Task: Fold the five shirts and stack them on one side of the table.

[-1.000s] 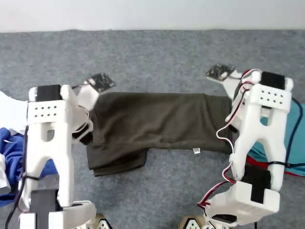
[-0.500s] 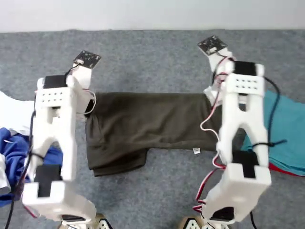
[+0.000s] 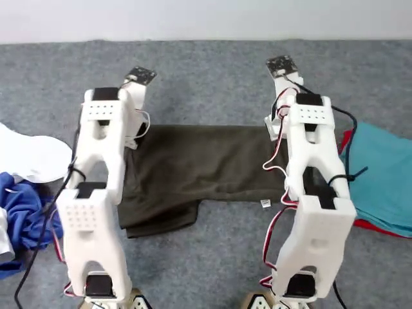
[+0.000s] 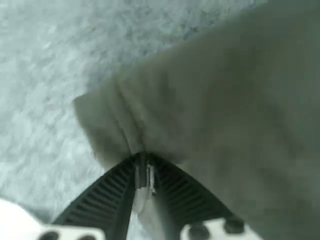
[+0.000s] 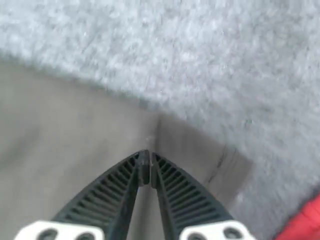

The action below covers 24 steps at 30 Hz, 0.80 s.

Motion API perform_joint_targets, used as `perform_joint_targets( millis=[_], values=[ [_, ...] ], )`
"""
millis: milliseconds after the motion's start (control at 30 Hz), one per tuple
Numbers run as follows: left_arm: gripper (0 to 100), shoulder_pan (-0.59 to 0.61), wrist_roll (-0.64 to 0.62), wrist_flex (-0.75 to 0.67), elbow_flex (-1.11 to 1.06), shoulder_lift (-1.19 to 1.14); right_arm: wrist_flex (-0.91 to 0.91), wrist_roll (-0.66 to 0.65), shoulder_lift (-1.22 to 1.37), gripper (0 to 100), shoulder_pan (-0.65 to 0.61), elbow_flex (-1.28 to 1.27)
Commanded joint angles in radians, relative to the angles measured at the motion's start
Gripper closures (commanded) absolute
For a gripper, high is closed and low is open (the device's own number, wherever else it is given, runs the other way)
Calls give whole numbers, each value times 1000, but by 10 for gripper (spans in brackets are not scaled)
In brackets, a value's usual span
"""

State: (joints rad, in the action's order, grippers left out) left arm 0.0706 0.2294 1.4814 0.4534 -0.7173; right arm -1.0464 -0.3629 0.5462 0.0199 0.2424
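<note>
Overhead view of a grey carpeted tabletop [image 3: 206, 71] with an olive shirt [image 3: 206, 167] lying flat across its middle, folded into a long band with one sleeve end sticking out at the near left. Two white robot arms stretch over it from the near edge. The left arm [image 3: 103, 167] ends at the shirt's far left corner. The right arm [image 3: 315, 174] ends at the far right corner.

Close up, the left hand [image 4: 142, 167] has its black ribbed fingers pressed together on a bunched pleat of the olive cloth near the shirt's edge. The right hand [image 5: 146, 160] is also pressed together, its tips pinching the cloth just inside the hem, with a crease running away from them.

Beside the left arm lie a crumpled white shirt [image 3: 29, 158] and a blue shirt [image 3: 26, 212]. Beside the right arm a teal shirt [image 3: 386, 174] rests on a red shirt [image 3: 380, 226].
</note>
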Motion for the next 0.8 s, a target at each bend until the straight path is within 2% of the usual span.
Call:
perform_joint_targets(
  millis=[0,167,400,500,767],
  values=[
    [986,-6,-2,63,165,-91,38,9,19,987,62,49],
    [986,25,0,166,400,-253,38,-3,70,987,147,51],
    [986,29,21,273,653,-399,31,-110,81,987,183,97],
    [986,31,21,273,702,-387,-1,-112,71,988,199,160],
    [986,25,20,275,682,-183,-265,-110,30,988,150,408]
  ],
)
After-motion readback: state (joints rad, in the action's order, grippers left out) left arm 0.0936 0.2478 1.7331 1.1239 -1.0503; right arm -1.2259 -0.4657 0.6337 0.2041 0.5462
